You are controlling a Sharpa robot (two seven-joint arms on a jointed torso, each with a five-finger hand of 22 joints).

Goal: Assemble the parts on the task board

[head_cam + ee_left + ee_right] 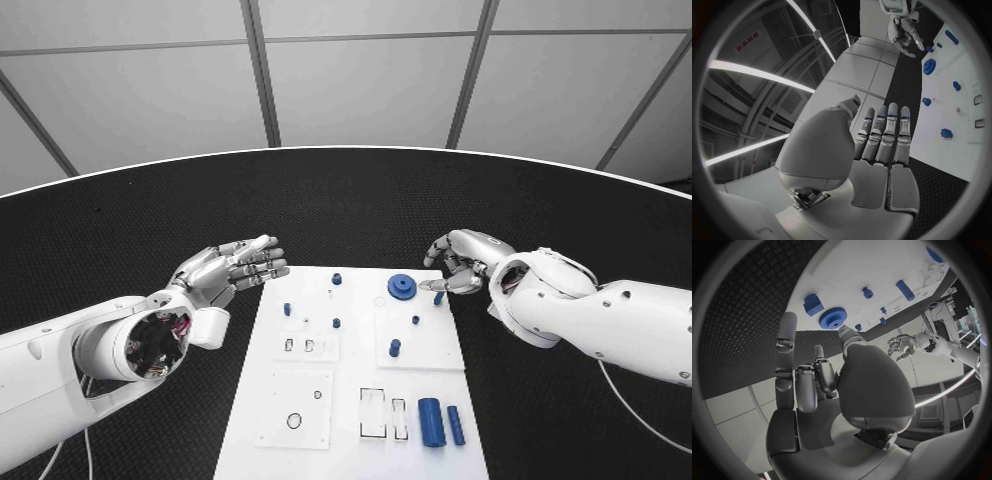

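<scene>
The white task board (361,395) lies in the middle of the black table. A blue gear (402,288) sits near its far right corner, with a small blue block (440,297) beside it. Small blue pegs (336,322) stand across the far half of the board. A thick blue cylinder (430,421) and a thinner rod (456,425) lie at the near right. My right hand (464,262) hovers just right of the gear (832,318), some fingers curled, its thumb (846,337) reaching toward the gear, holding nothing. My left hand (231,268) floats at the board's far left corner, fingers straight and empty.
Rectangular slots (374,412) and a round hole (294,421) mark the board's near half. Black table (346,200) spreads wide beyond the board. In the left wrist view the board (967,75) lies beyond my left hand (879,145).
</scene>
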